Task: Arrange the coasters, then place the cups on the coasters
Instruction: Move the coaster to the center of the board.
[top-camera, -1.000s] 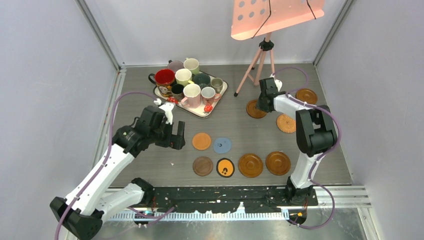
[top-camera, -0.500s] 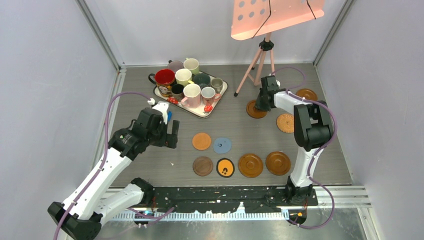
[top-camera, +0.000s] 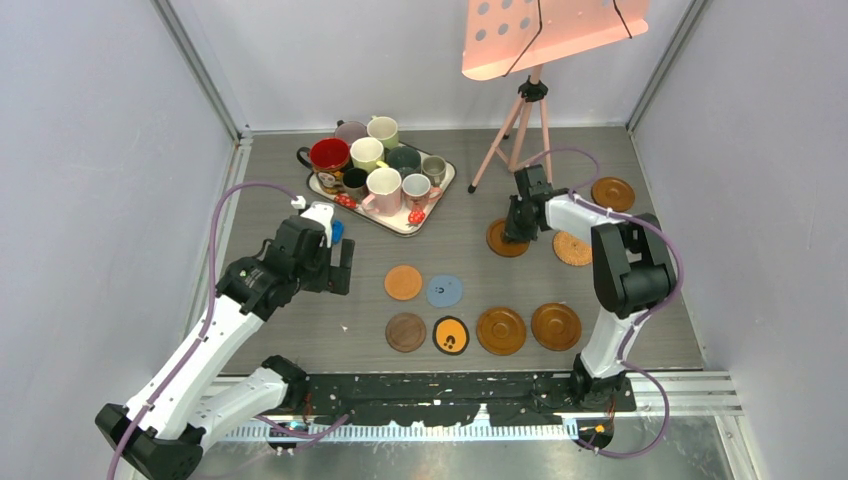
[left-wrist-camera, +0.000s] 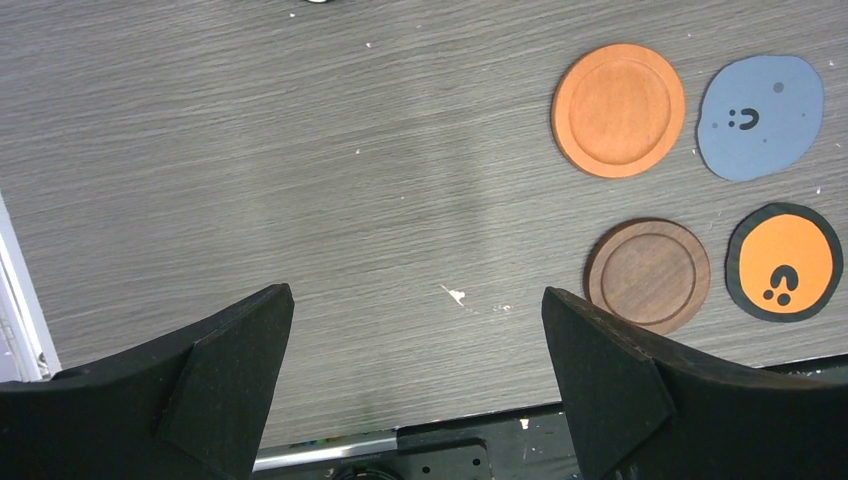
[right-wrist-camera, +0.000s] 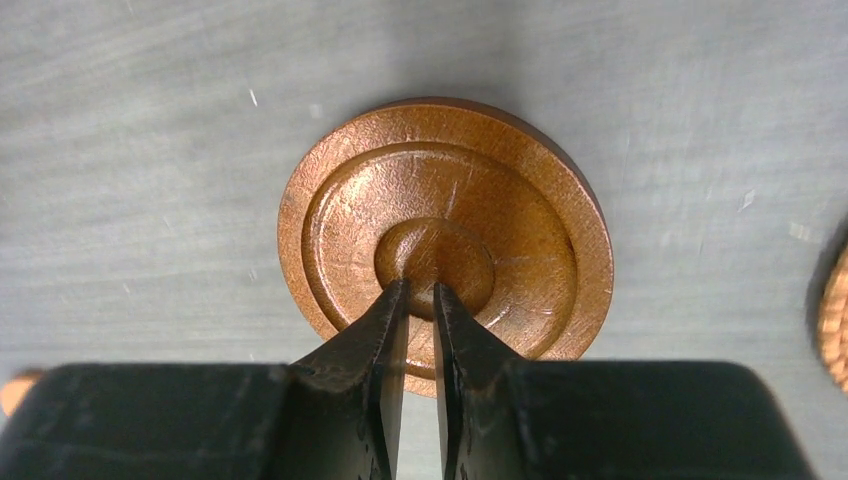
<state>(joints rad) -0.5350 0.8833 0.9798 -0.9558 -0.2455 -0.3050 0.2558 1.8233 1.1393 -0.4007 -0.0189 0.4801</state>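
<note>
The coaster stage looks partly done and the cup stage has not begun. Six coasters lie laid out toward the near edge of the desk (top-camera: 290, 330). An orange coaster (top-camera: 403, 282) and a blue coaster (top-camera: 444, 290) sit side by side. Closer to the edge is a row of four: a dark wood coaster (top-camera: 406, 332), a black coaster with an orange centre (top-camera: 451, 335), a glossy brown coaster (top-camera: 501, 330) and a second brown coaster (top-camera: 556, 326).

Three more lie apart on the right half of the desk, nearer the far edge. A third brown coaster (right-wrist-camera: 445, 230) is under the right pincer (right-wrist-camera: 418, 290). A woven-looking disc (top-camera: 572, 248) lies just beside it, and a fourth brown coaster (top-camera: 612, 192) lies toward the far right corner.

The right pincer is almost clenched, with only a slim gap between its fingers. Its tips are set on the raised centre of the third brown coaster, and nothing is visibly clamped between them. The left pincer (left-wrist-camera: 415, 380) is released wide over bare desk to the left of the orange coaster, grasping nothing.

The cups (top-camera: 384, 187) all crowd on a white tray (top-camera: 398, 228) toward the far left corner, and none stands on a coaster. By my reckoning the three strays need bringing into the layout, and then every cup needs carrying over, so most of the work lies ahead
</note>
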